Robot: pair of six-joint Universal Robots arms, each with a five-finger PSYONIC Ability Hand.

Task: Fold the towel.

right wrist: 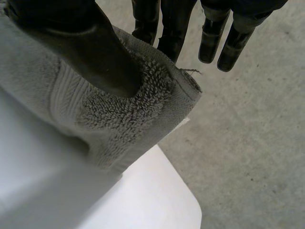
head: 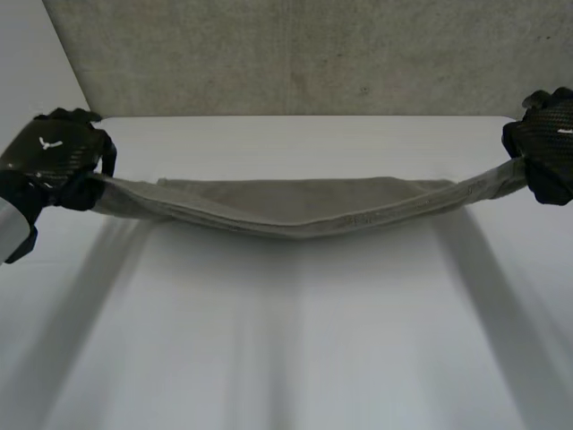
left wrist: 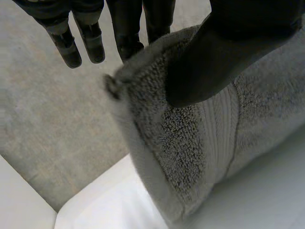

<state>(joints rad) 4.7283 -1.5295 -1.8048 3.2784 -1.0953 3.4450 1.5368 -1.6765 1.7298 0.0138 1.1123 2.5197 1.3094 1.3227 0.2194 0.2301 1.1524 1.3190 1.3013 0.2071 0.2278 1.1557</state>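
A grey towel (head: pixel 295 210) is held stretched across the far part of a white table (head: pixel 295 349). It sags in the middle, and whether it touches the surface cannot be told. Its left end is pinched by the left hand (head: pixel 54 161) and its right end by the right hand (head: pixel 546 148). In each wrist view a corner is clamped between thumb and fingers. Only a small bite of cloth is held, so a corner could be lost if the towel were pulled tighter. Both hands are above the table, near its side edges. Open room is left on the near tabletop.
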